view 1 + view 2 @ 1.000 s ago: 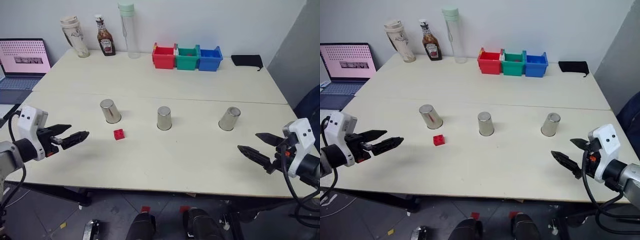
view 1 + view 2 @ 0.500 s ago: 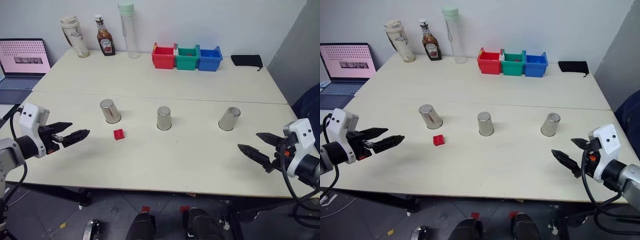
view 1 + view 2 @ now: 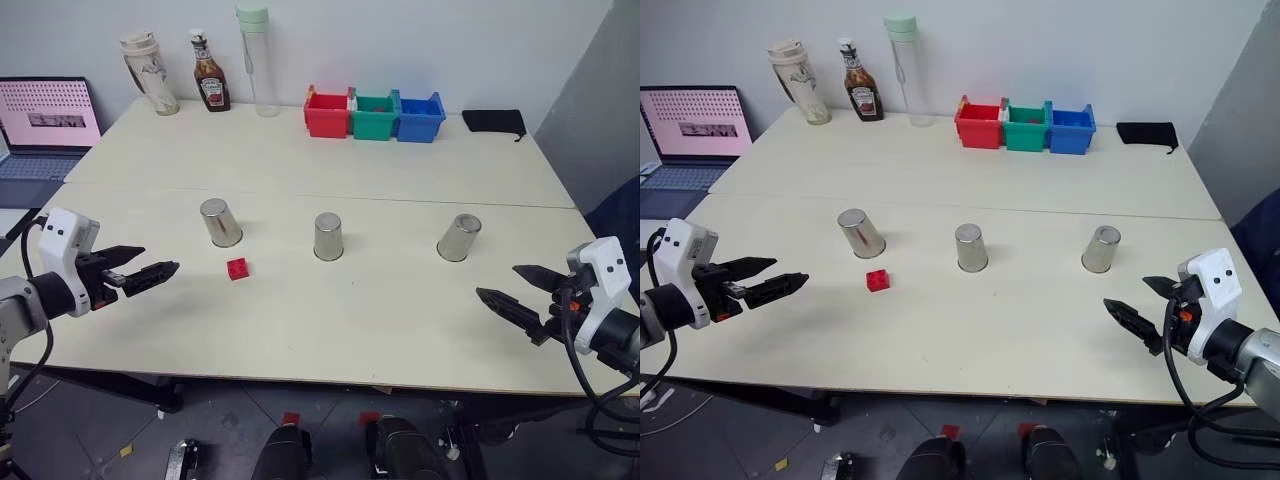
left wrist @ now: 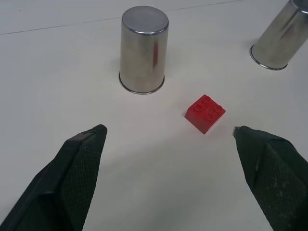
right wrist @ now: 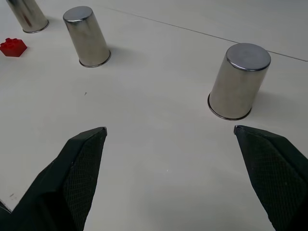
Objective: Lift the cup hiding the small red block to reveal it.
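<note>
Three alike steel cups stand upside down in a row on the table: left cup [image 3: 220,222], middle cup [image 3: 328,237], right cup [image 3: 459,238]. The small red block [image 3: 238,267] lies uncovered on the tabletop, just in front and to the right of the left cup. My left gripper [image 3: 160,259] hovers open to the left of the block, pointing at it, nothing between its fingers. In the left wrist view the block [image 4: 205,112] sits ahead beside the left cup [image 4: 143,49]. My right gripper [image 3: 497,281] hangs open near the table's right front, apart from the right cup [image 5: 239,81].
Red [image 3: 327,113], green [image 3: 375,116] and blue [image 3: 420,117] bins stand at the back centre. A tall clear bottle [image 3: 256,60], a sauce bottle [image 3: 211,72] and a tumbler [image 3: 148,73] stand back left. A laptop [image 3: 48,125] sits far left, a black pouch [image 3: 494,121] back right.
</note>
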Controlling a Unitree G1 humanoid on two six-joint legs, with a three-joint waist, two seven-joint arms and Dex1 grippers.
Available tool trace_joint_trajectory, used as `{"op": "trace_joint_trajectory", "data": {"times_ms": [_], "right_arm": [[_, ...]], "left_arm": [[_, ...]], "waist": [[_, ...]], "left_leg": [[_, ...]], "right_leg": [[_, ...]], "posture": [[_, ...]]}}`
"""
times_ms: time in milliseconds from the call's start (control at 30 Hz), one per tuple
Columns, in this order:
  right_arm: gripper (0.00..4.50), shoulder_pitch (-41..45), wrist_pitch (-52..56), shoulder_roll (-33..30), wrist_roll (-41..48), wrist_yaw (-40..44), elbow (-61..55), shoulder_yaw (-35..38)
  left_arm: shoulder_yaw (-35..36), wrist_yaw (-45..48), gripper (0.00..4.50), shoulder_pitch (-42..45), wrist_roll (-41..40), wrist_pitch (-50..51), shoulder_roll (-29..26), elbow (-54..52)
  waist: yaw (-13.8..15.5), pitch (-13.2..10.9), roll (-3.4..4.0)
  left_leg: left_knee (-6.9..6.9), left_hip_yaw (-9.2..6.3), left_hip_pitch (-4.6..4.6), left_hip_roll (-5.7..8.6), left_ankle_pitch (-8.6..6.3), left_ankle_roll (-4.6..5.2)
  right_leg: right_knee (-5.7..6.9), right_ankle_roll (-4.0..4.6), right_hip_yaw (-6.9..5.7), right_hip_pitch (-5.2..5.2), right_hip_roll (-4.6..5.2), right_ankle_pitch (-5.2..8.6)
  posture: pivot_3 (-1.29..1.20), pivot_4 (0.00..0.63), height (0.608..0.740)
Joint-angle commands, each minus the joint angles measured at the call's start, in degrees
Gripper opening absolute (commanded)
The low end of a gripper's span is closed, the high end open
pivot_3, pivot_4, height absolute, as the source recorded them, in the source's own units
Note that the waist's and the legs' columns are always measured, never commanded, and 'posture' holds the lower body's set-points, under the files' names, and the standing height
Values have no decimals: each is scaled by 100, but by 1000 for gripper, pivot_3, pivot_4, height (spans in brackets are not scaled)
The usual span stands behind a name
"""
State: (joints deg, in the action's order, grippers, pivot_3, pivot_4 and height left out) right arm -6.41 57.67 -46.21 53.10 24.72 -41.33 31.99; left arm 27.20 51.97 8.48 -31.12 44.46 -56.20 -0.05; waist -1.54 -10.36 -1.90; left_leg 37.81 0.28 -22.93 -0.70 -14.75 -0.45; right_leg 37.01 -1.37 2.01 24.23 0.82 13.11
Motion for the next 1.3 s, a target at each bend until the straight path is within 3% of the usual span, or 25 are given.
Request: {"op": "trace_joint_trajectory", "data": {"times_ms": [33,1300], "right_arm": [[4500,-28,-151,59,100,-60,-150,144],[4500,188,-159,80,314,-399,-123,-13]], "left_arm": [[95,76,4469,-4,52,-124,-194,-31],[33,301,4469,293,187,-310,-394,454]], "waist": [[0,1,-1],[-2,2,-3]], "left_leg": [[0,0,0,0,0,0],[5,2,5,0,1,1]], "right_leg": [[0,0,0,0,0,0],[6,-4,2,-5,-1,-3]], "posture": [[0,150,740],[0,150,740]]}}
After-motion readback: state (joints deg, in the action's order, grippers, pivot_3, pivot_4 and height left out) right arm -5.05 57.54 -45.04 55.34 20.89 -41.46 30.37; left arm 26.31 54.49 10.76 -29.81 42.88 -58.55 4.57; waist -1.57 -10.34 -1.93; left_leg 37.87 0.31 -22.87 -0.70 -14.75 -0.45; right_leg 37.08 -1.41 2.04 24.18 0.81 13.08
